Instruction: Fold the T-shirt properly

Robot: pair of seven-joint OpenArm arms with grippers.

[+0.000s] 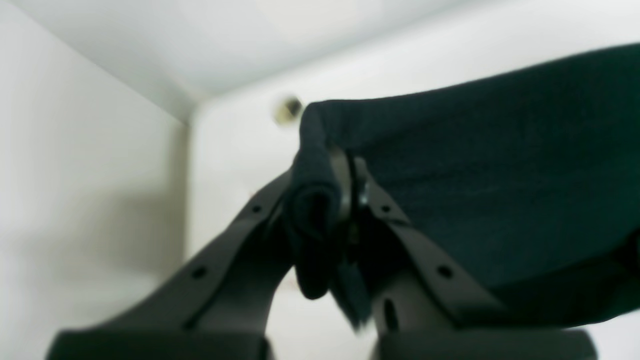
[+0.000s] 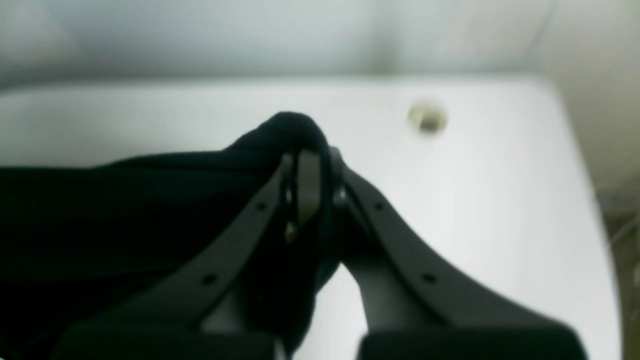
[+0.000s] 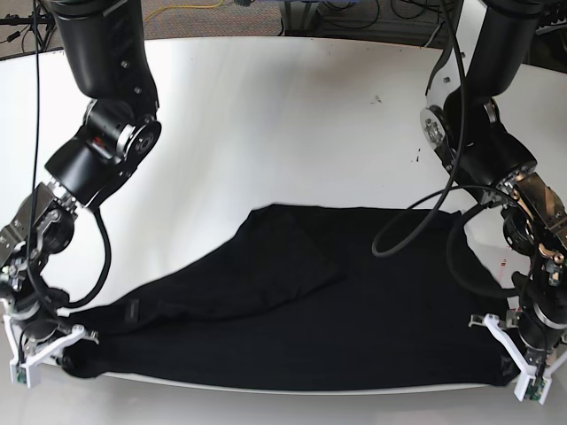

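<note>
cloth is clamped at two corners: the left gripper (image 1: 345, 175) has its jaws closed tight on a bunched fold of the t-shirt (image 3: 301, 336), and the right gripper (image 2: 312, 175) is likewise closed on a rolled edge of the same garment, black fabric wrapping over its tips in the wrist view. taking the table (image 3: 266, 133) as the landmark, the t-shirt lies across the near half of the table, its lower edge running along the near rim and stretched between the two grippers, which sit at the opposite near corners of the table. a loose flap, apparently a sleeve or an upper section, lies folded over the body of the shirt toward the middle of the table. no print or lettering is visible, so the shirt may be face down or inside out; this cannot be settled. a small round metallic fitting (image 2: 427, 119) is set in the table surface beyond the shirt. judged step: the hem is held taut in preparation for a lengthwise fold. the next move calls for both arms to lift together and carry the held edge toward the far side of the table, keeping equal tension so the cloth does not sag or skew.
</note>
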